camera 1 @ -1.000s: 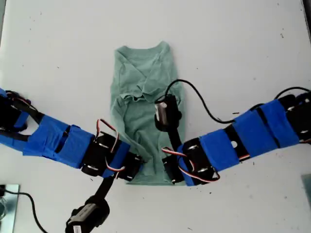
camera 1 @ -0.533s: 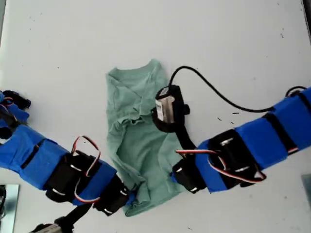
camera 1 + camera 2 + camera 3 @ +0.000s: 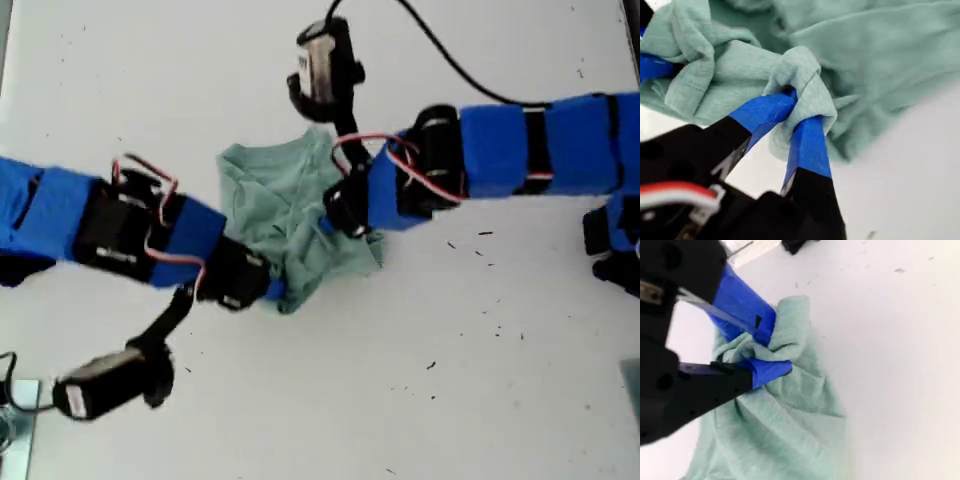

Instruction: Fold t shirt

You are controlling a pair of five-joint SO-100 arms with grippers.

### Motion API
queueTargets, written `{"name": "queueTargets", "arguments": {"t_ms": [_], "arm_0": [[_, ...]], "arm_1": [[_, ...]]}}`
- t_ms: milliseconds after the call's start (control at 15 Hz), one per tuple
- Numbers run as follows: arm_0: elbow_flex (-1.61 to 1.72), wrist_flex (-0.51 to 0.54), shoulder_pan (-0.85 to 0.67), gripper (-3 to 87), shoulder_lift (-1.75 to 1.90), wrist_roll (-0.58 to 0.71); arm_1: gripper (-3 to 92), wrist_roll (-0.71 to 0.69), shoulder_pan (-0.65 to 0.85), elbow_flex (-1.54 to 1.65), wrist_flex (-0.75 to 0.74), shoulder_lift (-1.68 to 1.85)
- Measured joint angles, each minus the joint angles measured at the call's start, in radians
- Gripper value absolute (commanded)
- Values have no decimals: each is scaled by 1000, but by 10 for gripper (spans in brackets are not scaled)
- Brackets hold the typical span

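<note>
1. My first gripper (image 3: 797,107), at the shirt's lower edge in the exterior view and left of frame centre: jaws pinched narrow on a bunched fold of hem, cloth wrapped over both tips.
2. The t shirt (image 3: 285,210) sits centre frame, slightly up, on the white table (image 3: 480,380). It is crumpled into a short heap between the two arms, not flat.
3. My second gripper (image 3: 775,347), on the heap's right side in the exterior view: clamped tight on another wad of fabric.
4. Handling, my read: light, limp and wrinkly, with no stiffness. It sags and bunches, and thin folds can slip out of the tips.
5. Best hold, I judge: the doubled hem or corners, both sides level, so layers drape evenly.
</note>
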Motion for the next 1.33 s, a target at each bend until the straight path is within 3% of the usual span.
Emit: {"name": "queueTargets", "arguments": {"t_ms": [67,133,200,267,333,467,667,867,1067,1333], "arm_0": [[140,-66,-87,6,83,20],[262,-114,-152,178,160,31],[337,-140,-190,317,229,44],[364,-144,-212,353,304,63],[388,-146,-249,328,402,81],[546,-161,-428,248,706,83],[834,-140,-600,179,1252,83],[1089,-137,-531,119,1536,17],[1405,-137,-396,101,1881,-77],[1646,-120,-255,59,1987,-163]], "arm_1": [[73,-15,67,9,-21,-2],[375,-28,103,11,-41,-2],[383,-46,115,11,-60,-2],[323,-72,124,11,-66,2],[302,-78,155,17,-89,23],[289,-71,290,250,-282,276],[280,-15,465,873,-574,920],[279,28,453,1301,-474,1485],[282,94,357,1597,-244,1951],[204,202,299,1830,-49,2019]]}}
